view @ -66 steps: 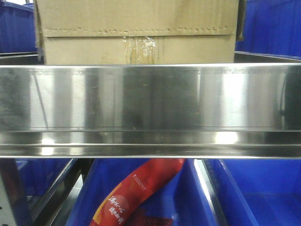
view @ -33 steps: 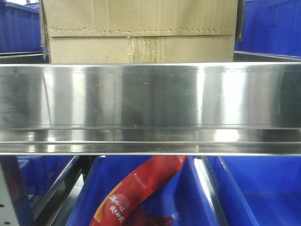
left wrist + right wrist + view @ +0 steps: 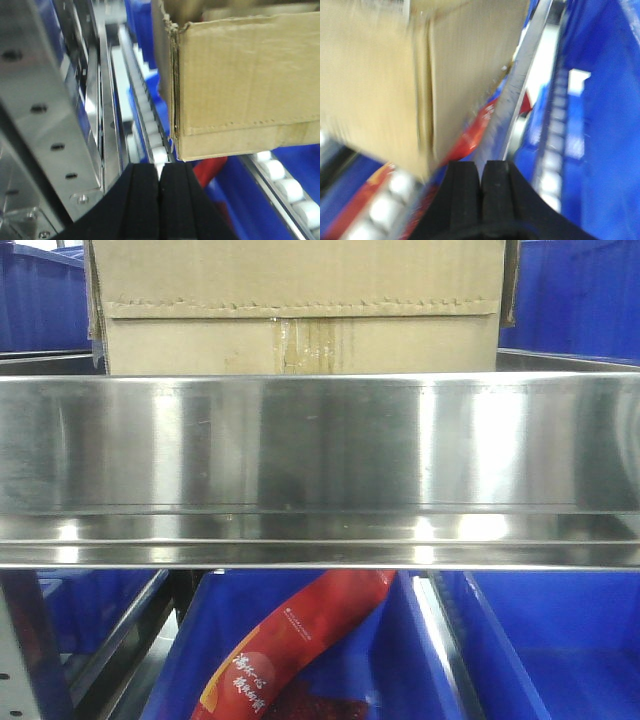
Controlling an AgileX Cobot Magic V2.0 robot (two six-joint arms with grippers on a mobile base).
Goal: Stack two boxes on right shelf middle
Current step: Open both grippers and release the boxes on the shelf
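One tan cardboard box [image 3: 300, 300] with a zigzag flap edge and yellowish tape stains shows above the shiny steel front rail of the shelf tier [image 3: 320, 460], its base hidden behind the rail. No second box is in view. In the left wrist view my left gripper [image 3: 160, 167] is shut and empty, low and left of the box's corner [image 3: 240, 85]. In the blurred right wrist view my right gripper [image 3: 481, 165] is shut and empty, below and right of the box [image 3: 385, 75]. I cannot tell whether either gripper touches the box.
Blue plastic bins [image 3: 520, 650] sit below the rail, one holding a red packet [image 3: 290, 650]. More blue bins stand behind the box [image 3: 580, 300]. A perforated steel upright [image 3: 45, 125] is close on the left, with white rollers [image 3: 280, 175] along the rack.
The box has shifted slightly to the right behind the rail over the last second. Reflections on the rail have moved. Almost nothing differs in the last half second.
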